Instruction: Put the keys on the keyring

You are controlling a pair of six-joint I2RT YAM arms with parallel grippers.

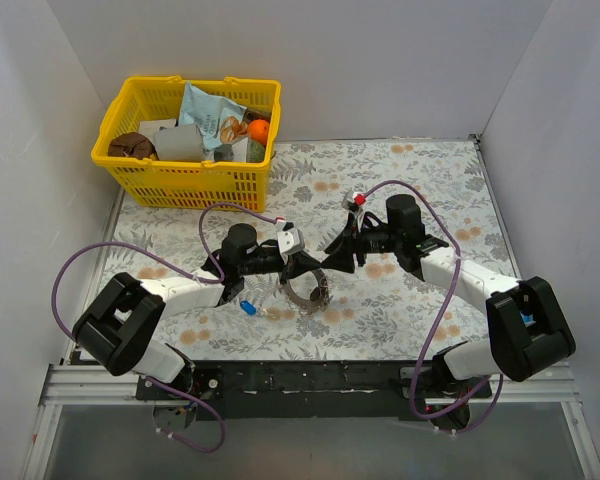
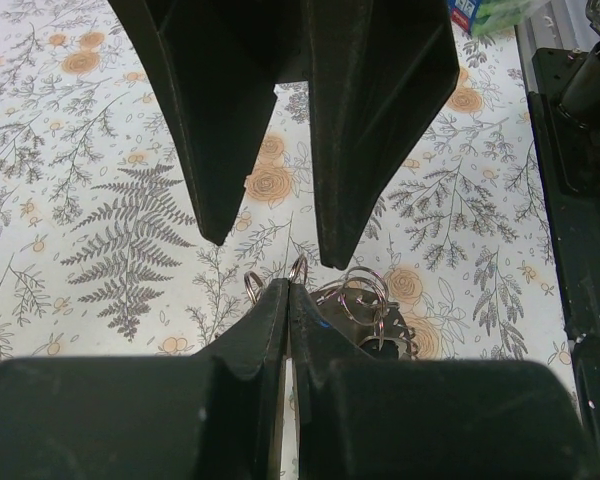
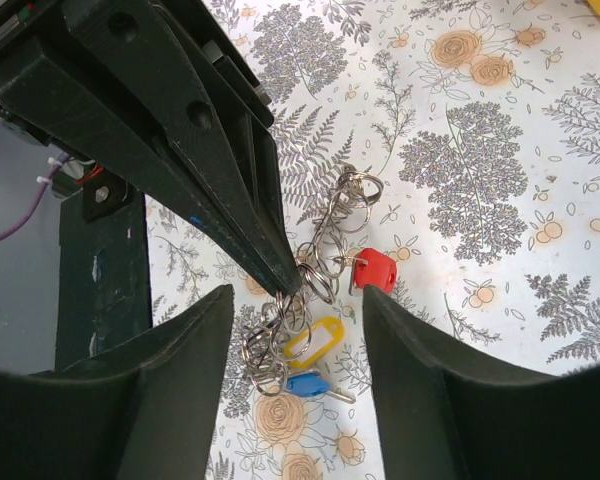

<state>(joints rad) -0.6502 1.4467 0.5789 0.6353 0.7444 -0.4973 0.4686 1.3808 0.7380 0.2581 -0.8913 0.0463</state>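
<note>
The left pincer is clenched on the keyring, a string of silver loops at mid-bench whose long axis runs from upper right to lower left in the right wrist view. The right pincer is released, its fingers straddling that string. The red key lies just right of it, blade toward the loops, and the blue key lies at its lower end, blade pointing right.

Top view — high at near edge, looking down over whole table. Wrist views — close, facing each other, sharing keyring.
</note>
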